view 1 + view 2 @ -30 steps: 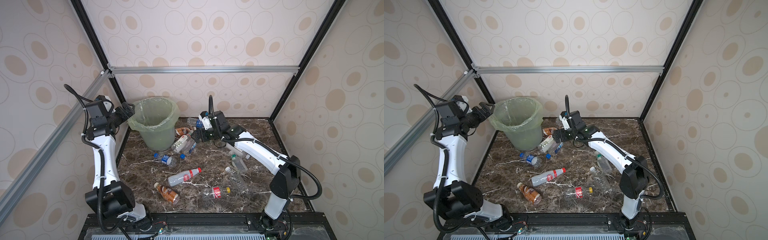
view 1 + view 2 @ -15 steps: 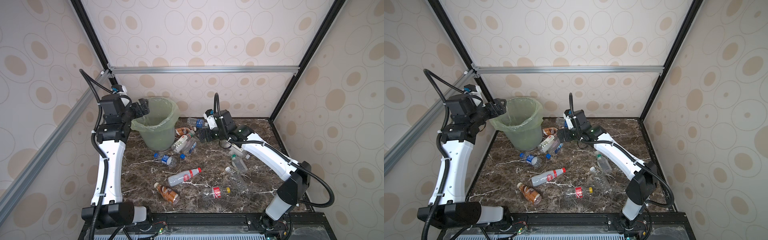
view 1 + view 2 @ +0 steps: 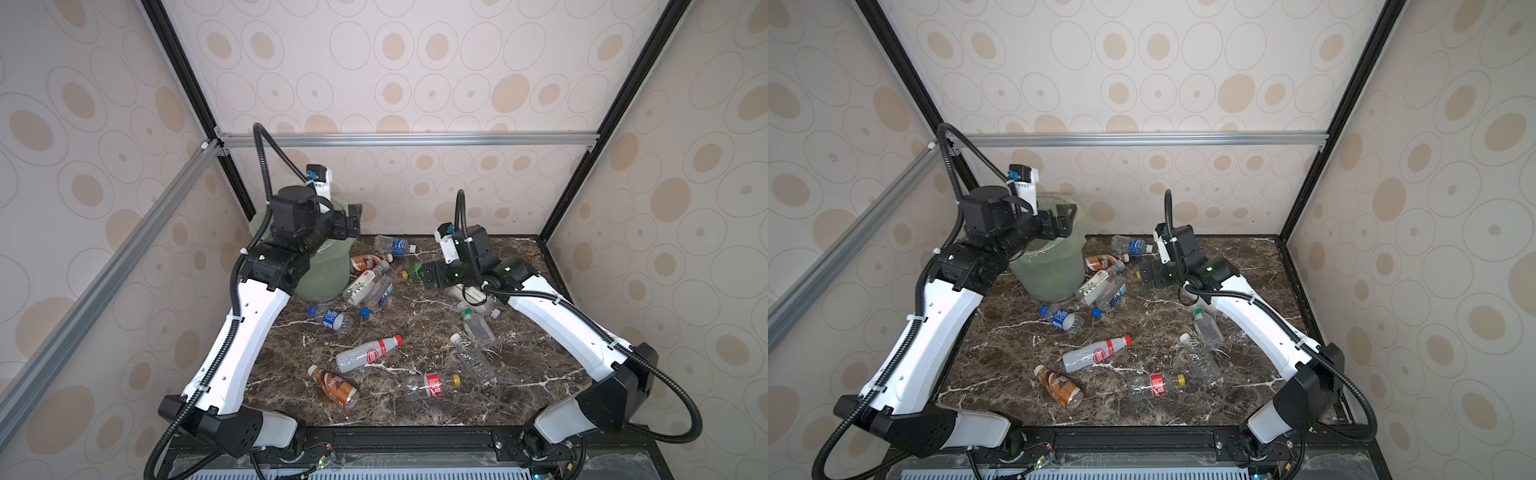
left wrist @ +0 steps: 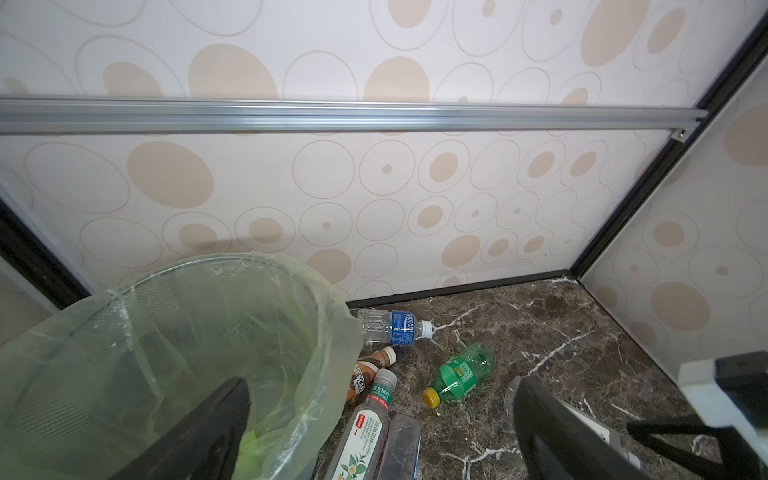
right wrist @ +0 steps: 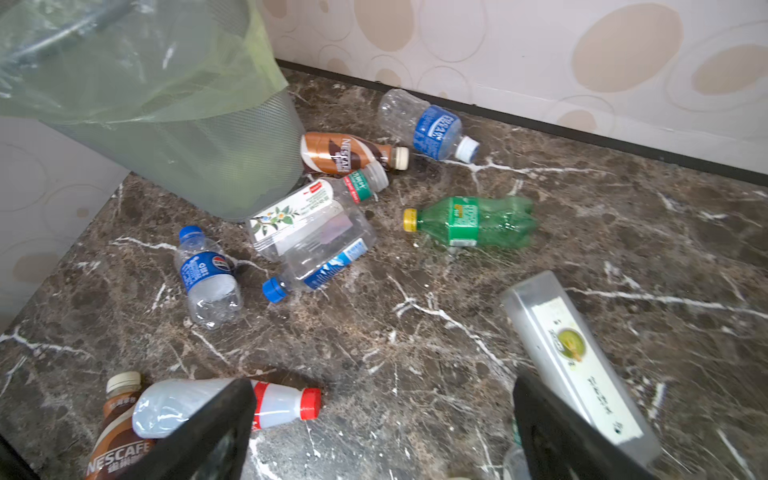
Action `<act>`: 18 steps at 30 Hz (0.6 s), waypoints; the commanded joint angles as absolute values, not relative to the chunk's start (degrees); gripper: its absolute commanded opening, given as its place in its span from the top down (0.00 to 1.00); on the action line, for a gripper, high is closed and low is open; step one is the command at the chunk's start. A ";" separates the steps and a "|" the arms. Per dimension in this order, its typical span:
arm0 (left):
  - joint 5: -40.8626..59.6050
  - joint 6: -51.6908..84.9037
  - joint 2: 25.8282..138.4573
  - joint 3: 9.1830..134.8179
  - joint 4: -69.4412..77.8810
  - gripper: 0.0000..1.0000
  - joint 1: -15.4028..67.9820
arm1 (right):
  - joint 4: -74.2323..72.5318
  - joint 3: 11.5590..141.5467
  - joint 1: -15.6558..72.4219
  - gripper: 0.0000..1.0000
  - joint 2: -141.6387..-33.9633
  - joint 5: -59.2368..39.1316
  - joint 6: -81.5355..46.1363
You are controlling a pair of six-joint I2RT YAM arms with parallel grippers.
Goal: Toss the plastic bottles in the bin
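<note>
Marble-look tabletop [image 3: 419,316], dark brown with white veins, boxed in by cream walls [image 3: 415,83] dotted with beige ovals. Plastic bottles [image 3: 368,353] lie scattered on it, a few bunched against the bin [image 3: 1054,270] at far left. The left gripper [image 3: 1064,218] hangs spread wide over the bin's right rim, and the right gripper [image 3: 1148,275] is gaping and empty over the far middle.

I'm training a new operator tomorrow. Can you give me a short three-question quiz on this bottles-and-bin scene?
1. True or false: the left gripper is holding a bottle above the bin.
2. The green bottle has a cap that is: A red, B yellow, C white.
3. Fill in: the right gripper is ___ (open or shut).

Key: 1 false, it is open and empty; 2 B; 3 open.
</note>
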State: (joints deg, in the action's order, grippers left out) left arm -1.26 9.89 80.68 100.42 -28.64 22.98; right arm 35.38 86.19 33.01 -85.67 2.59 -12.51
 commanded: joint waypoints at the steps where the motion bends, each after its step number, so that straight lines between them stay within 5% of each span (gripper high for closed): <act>1: -7.93 4.56 84.02 103.38 -28.57 0.01 29.03 | 37.33 83.33 29.94 0.00 -82.13 3.52 -13.00; 10: -19.52 -4.05 96.12 107.25 -26.71 0.01 43.67 | 38.32 74.49 21.66 0.00 -75.40 3.68 -14.37; 18: -22.24 -6.97 104.41 110.25 -25.90 0.01 45.92 | 37.85 66.74 16.42 0.00 -72.50 3.46 -16.62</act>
State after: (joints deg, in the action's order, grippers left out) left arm -19.22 -3.95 104.44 107.55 -27.35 46.15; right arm 37.17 69.04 17.28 -74.08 3.27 -15.05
